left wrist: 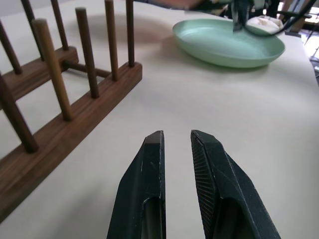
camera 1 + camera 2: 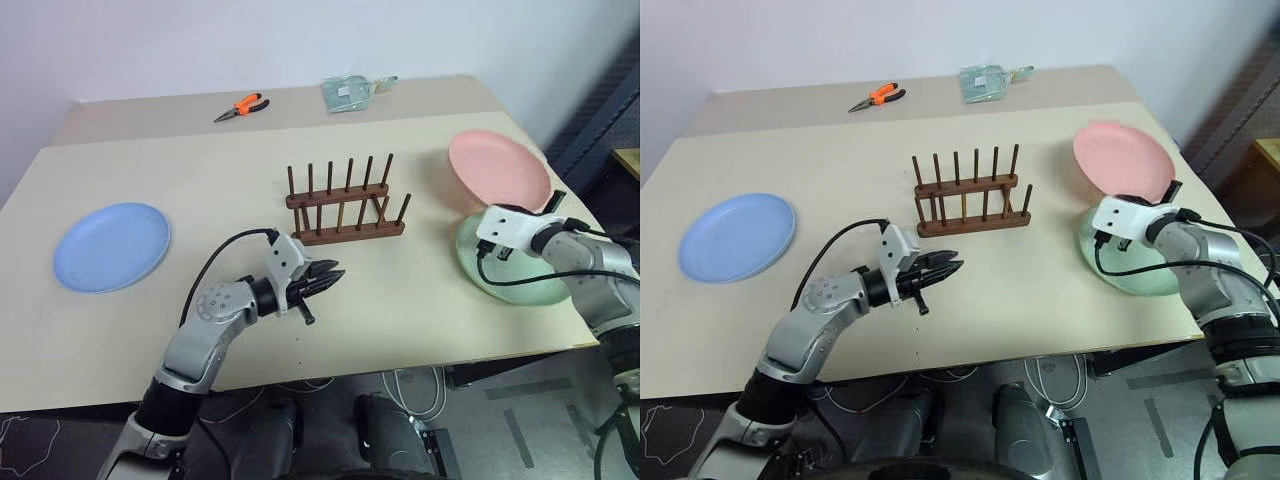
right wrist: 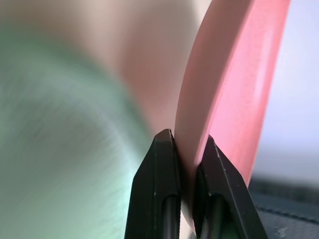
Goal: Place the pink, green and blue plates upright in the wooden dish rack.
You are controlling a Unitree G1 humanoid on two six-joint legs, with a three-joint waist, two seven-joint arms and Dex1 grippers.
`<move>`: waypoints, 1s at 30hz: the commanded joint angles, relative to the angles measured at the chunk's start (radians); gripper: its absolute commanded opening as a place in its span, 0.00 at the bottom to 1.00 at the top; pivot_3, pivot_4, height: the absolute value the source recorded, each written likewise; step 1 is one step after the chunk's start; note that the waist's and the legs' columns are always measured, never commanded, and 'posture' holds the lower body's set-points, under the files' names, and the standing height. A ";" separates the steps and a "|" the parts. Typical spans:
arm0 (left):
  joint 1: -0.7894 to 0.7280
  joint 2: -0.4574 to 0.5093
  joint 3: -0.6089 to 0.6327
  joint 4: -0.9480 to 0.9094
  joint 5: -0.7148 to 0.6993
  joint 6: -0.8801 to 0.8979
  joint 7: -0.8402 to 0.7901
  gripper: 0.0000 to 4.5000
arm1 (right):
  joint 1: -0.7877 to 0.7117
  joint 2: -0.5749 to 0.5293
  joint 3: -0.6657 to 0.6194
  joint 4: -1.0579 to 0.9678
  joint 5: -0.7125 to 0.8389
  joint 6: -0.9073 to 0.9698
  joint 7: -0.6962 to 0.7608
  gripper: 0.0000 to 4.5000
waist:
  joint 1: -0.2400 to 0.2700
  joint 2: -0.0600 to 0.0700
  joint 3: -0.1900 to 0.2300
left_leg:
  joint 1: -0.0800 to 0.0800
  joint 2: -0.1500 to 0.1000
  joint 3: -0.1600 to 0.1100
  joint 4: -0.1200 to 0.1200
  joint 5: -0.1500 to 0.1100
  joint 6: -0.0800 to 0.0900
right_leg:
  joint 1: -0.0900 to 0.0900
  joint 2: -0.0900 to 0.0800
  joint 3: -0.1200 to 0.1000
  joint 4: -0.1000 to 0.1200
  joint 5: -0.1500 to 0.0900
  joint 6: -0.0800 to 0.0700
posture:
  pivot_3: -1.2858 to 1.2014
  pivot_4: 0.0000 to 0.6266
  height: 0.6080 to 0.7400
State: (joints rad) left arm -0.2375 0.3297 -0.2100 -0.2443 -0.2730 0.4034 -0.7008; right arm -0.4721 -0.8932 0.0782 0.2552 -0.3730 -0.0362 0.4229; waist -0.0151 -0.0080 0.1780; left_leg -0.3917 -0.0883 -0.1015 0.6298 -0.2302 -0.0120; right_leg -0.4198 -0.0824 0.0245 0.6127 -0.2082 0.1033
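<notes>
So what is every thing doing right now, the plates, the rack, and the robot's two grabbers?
pink plate: tilted up off the table, rim pinched by the right gripper.
green plate: lying flat on the table.
blue plate: lying flat, far from the rack.
wooden dish rack: standing, no plates in it.
left gripper: nearly shut, holding nothing.
orange pliers: lying at the back.

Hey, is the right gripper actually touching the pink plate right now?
Touching. The right wrist view shows the right gripper with both black fingers pressed against the rim of the pink plate, one on each face, with no gap.
</notes>
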 commanded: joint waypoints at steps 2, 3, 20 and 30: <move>-0.004 0.009 0.069 -0.003 -0.004 -0.045 0.030 0.18 | -0.094 0.205 -0.196 -0.349 0.485 0.196 0.090 0.00 | -0.005 -0.001 0.001 | 0.000 0.001 0.000 -0.001 0.000 0.000 | 0.000 0.001 0.000 0.000 0.000 0.000 | 0.52 0.24 0.99; -0.004 0.012 0.076 0.005 -0.003 -0.051 0.031 0.18 | -0.100 0.257 -0.233 -0.421 0.621 0.302 0.107 0.00 | -0.003 -0.001 0.001 | 0.000 0.002 -0.001 0.000 0.000 0.000 | 0.000 0.002 0.000 0.001 0.001 0.002 | 0.52 0.24 0.99; 0.014 0.025 0.086 -0.020 -0.006 -0.056 0.038 0.18 | -0.024 0.388 -0.238 -0.564 0.925 0.617 0.089 0.00 | 0.022 -0.001 0.001 | -0.005 -0.001 -0.005 0.000 0.000 0.001 | -0.005 0.000 -0.003 0.000 0.000 0.000 | 0.52 0.24 0.99; 0.013 0.022 0.078 -0.018 -0.002 -0.057 0.038 0.18 | -0.011 0.381 -0.204 -0.432 0.835 0.563 0.131 0.25 | 0.023 0.000 0.001 | -0.005 -0.001 -0.004 0.000 0.000 0.001 | -0.005 0.000 -0.003 0.000 0.000 0.000 | 0.52 0.24 0.99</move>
State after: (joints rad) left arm -0.2245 0.3521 -0.1357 -0.2213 -0.2713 0.3600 -0.6672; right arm -0.4589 -0.5045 -0.1159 -0.1773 0.4748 0.5575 0.5520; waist 0.0075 -0.0084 0.1790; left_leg -0.3969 -0.0890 -0.1055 0.6299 -0.2306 -0.0114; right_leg -0.4246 -0.0828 0.0219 0.6123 -0.2080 0.1034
